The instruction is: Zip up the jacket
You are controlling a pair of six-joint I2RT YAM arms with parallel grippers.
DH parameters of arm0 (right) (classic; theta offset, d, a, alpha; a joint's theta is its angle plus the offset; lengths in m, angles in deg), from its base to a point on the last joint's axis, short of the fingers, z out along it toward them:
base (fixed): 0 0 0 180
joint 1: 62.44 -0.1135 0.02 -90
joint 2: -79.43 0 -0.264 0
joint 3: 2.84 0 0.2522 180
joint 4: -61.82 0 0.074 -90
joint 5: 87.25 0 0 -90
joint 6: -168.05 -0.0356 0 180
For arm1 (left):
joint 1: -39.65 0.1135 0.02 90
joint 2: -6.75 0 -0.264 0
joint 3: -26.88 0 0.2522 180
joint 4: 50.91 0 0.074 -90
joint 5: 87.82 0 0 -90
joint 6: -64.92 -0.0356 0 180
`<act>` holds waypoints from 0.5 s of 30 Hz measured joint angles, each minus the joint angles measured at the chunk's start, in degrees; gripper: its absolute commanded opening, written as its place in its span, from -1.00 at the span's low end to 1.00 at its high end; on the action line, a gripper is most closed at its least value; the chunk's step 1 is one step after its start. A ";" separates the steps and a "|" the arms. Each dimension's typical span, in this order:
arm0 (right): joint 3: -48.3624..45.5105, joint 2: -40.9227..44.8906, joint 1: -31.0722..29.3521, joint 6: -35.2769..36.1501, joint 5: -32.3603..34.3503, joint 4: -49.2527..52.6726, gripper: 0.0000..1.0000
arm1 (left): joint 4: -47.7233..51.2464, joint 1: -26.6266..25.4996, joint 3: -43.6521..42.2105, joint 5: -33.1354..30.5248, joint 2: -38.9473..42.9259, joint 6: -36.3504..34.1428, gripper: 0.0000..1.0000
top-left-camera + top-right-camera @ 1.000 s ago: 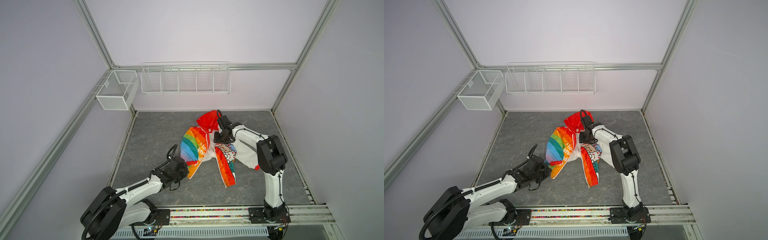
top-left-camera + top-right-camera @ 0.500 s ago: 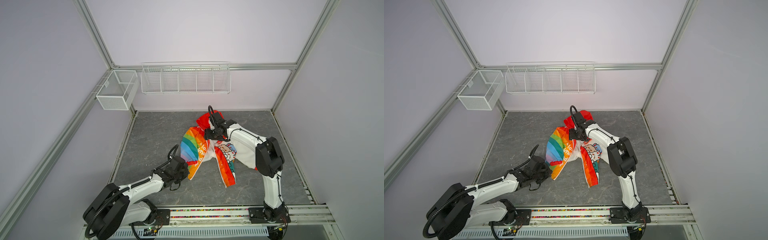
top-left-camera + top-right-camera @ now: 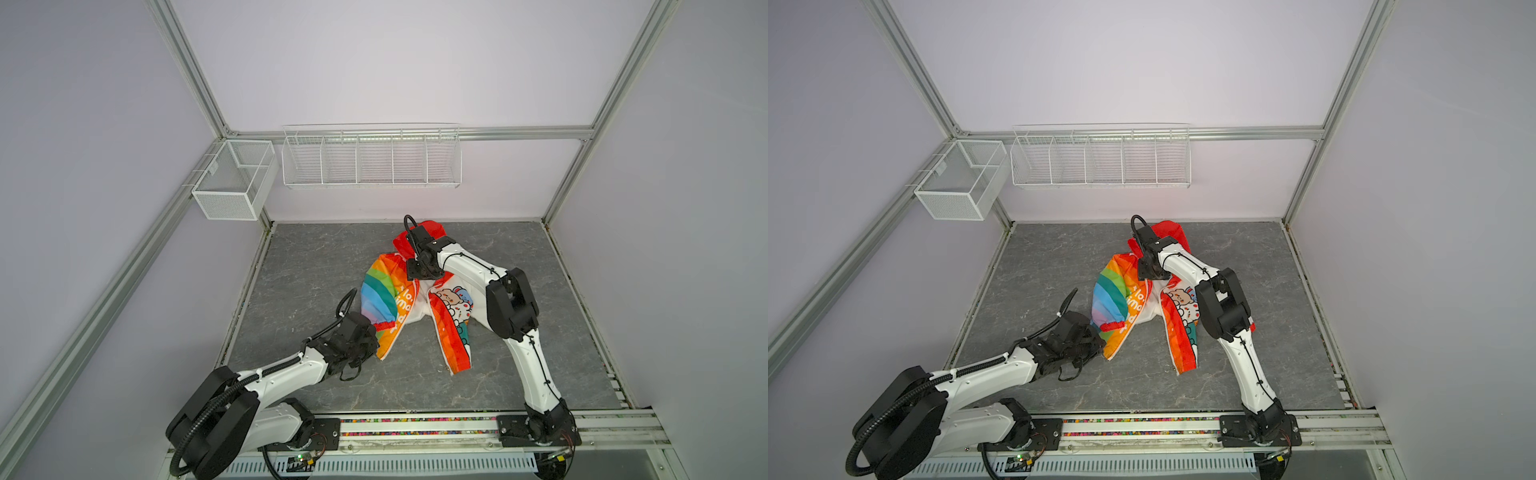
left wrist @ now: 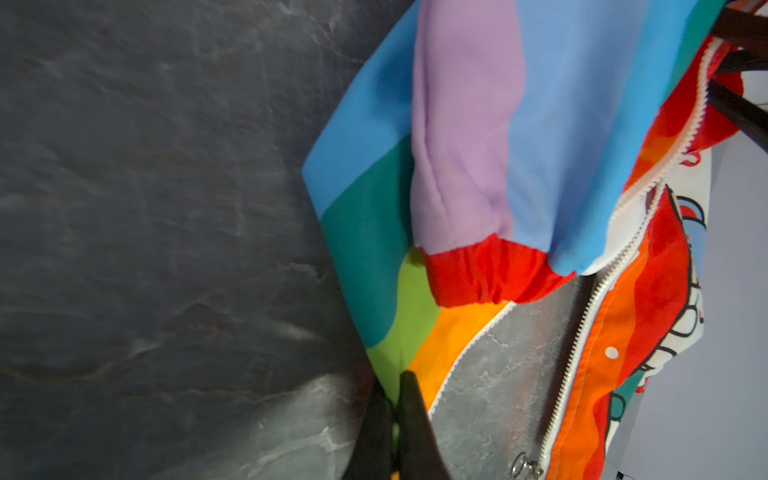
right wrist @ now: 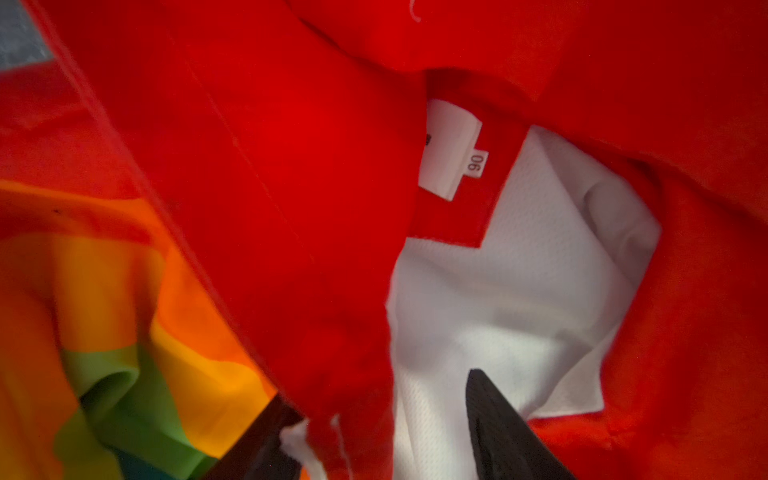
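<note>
Swinging across from the hood's right side, the right claw (image 3: 419, 272) now sits at the collar, centre frame in both top views, while the left claw (image 3: 375, 337) stays clamped on the lower hem of the jacket (image 3: 386, 297), which lies open on the grey table (image 3: 311, 270). In the left wrist view, its fingers are pressed together on the green-orange hem corner at lower centre. The white zipper (image 4: 582, 332) runs parted at right, with its pull ring (image 4: 525, 467) at the bottom. In the right wrist view, the jaws are spread, straddling the red collar edge near the size label (image 5: 453, 149). The cloth looks thin, limp and slippery and will likely bunch, so the hem corners and the stiffer zipper tape seem the best holds.
</note>
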 measured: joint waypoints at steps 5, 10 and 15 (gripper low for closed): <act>0.79 0.00 0.00 0.46 0.92 0.28 -0.17 | -0.17 0.00 0.00 0.13 0.00 0.00 -1.00; 0.13 0.33 0.13 0.72 0.74 0.11 -0.50 | -0.15 0.00 0.00 0.13 0.02 0.02 -1.00; -1.84 1.88 0.68 0.52 -0.96 -0.61 -0.74 | 0.13 0.00 0.00 0.11 0.85 0.02 -1.00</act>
